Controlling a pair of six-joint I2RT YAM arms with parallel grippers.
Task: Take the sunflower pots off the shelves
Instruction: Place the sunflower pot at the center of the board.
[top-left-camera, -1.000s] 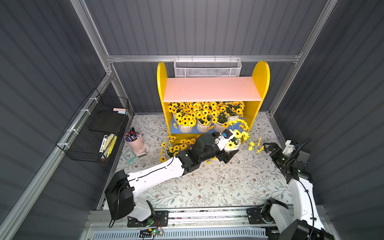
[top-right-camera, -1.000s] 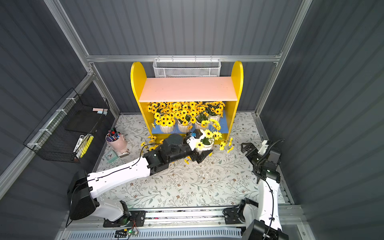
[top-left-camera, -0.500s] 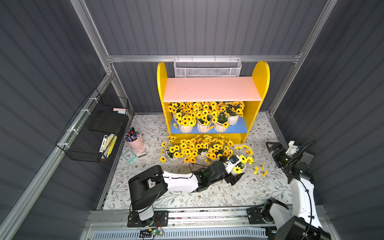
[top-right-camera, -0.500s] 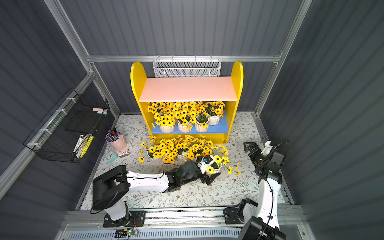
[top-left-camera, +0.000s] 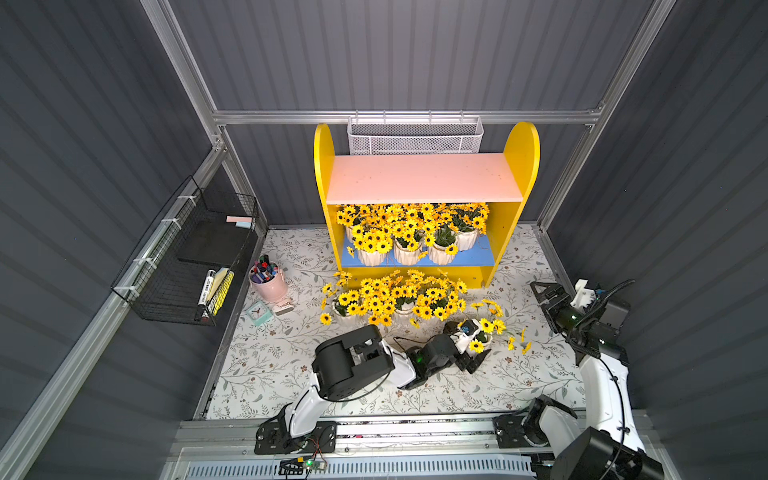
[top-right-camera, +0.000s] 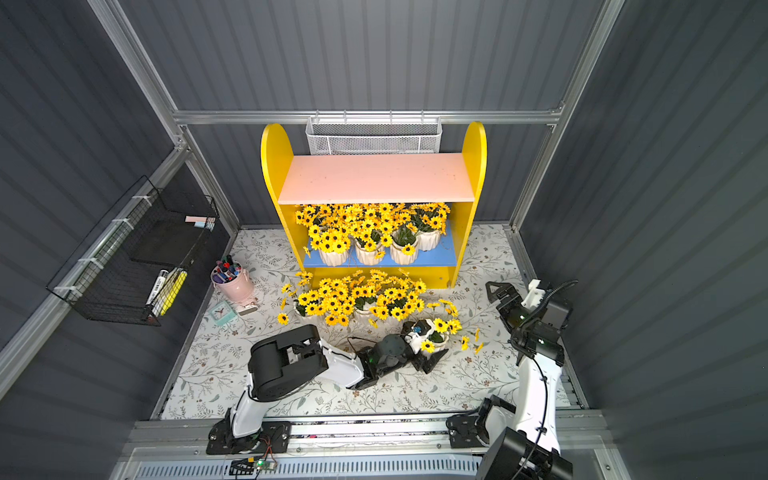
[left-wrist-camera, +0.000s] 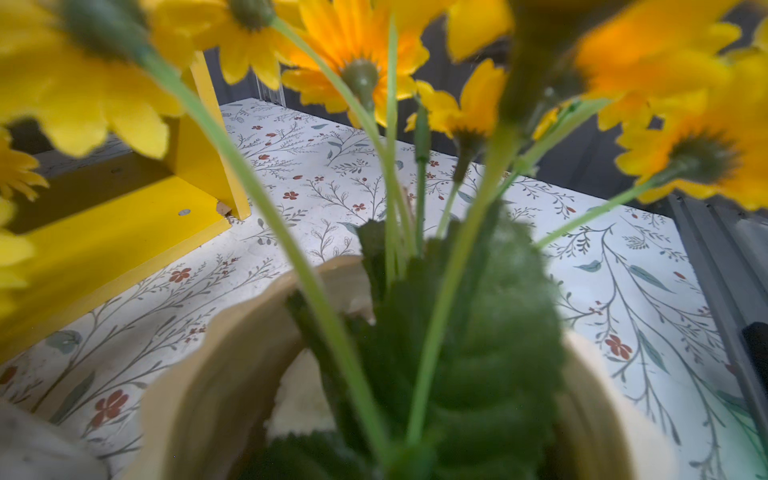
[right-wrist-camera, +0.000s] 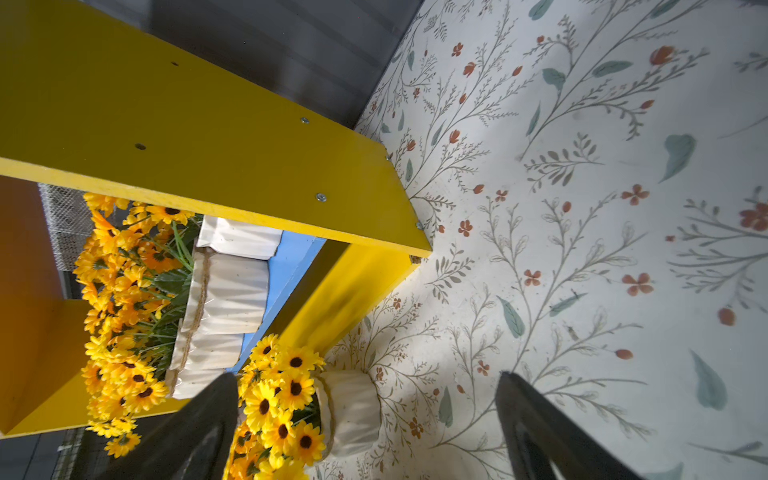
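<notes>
Top views, both: stock on hand, largest item first.

1. Floral mat (top-left-camera: 291, 374): covers the whole table and carries everything below.
2. Shelves (top-left-camera: 521, 166): yellow 2-tier unit at the back of the mat. The pink upper board (top-left-camera: 419, 180) is bare. The blue lower board (top-left-camera: 478, 257) carries a row of sunflower pots (top-left-camera: 407, 253). At least 4 white bodies show, and more may sit hidden behind the blooms.
3. Floor group (top-left-camera: 395, 299): pots already off the unit, bunched just in front of its foot. The count is unclear under the flowers.
4. Single pot (top-left-camera: 487, 332): upright on the mat, near the right end of the floor group and well apart from the shelves.
   - Step in hand, as judged: set-down of this pot.
   - Handling: seat the base flat before letting go and spread the jaws fully. Draw back low and straight so no finger snags the overhanging stems and tips it.
5. Left gripper (top-left-camera: 473, 351): jaws stand wide, 1 on each side of the single pot, and appear closed against its wall. The left wrist view shows the pot's rim (left-wrist-camera: 232, 332) and stems close up, with the fingers out of frame.
6. Right gripper (right-wrist-camera: 365, 378): spread wide, empty, touching nothing. It is aimed toward the right end of the lower board.
</notes>
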